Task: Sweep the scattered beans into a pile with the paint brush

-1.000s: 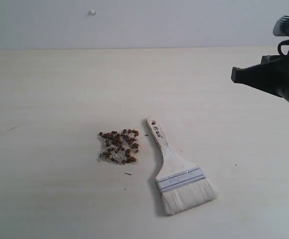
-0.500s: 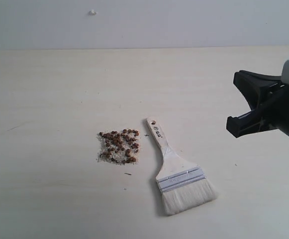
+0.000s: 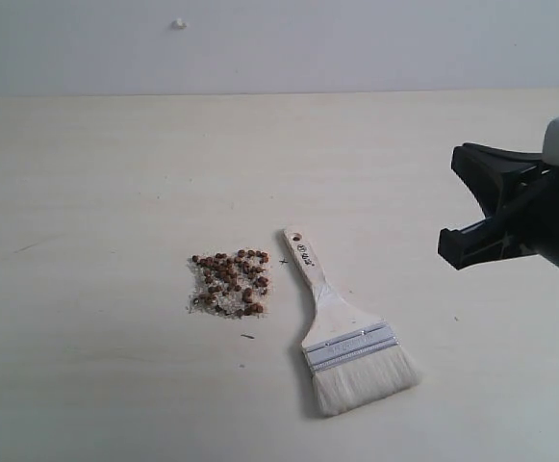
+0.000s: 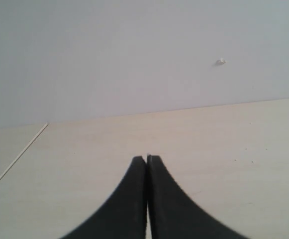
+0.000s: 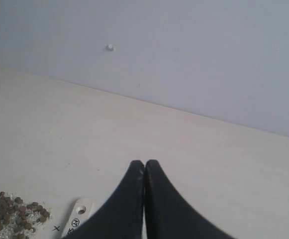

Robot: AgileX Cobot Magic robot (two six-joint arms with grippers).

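The beans lie as one small reddish-brown pile with pale crumbs on the pale table; the right wrist view catches them at its lower corner. Just right of the pile lies the paint brush, flat, with its handle end toward the far side and its white bristles toward the near edge. Its holed handle tip shows in the right wrist view. My right gripper hovers right of the brush, shut and empty. My left gripper is shut over bare table.
A pale wall with a small white speck backs the table. A table edge or seam runs beside the left gripper. A tiny dark fleck lies near the pile.
My right arm has moved and turned at the right of the exterior view, then nearly stopped. The brush and the beans have not moved.
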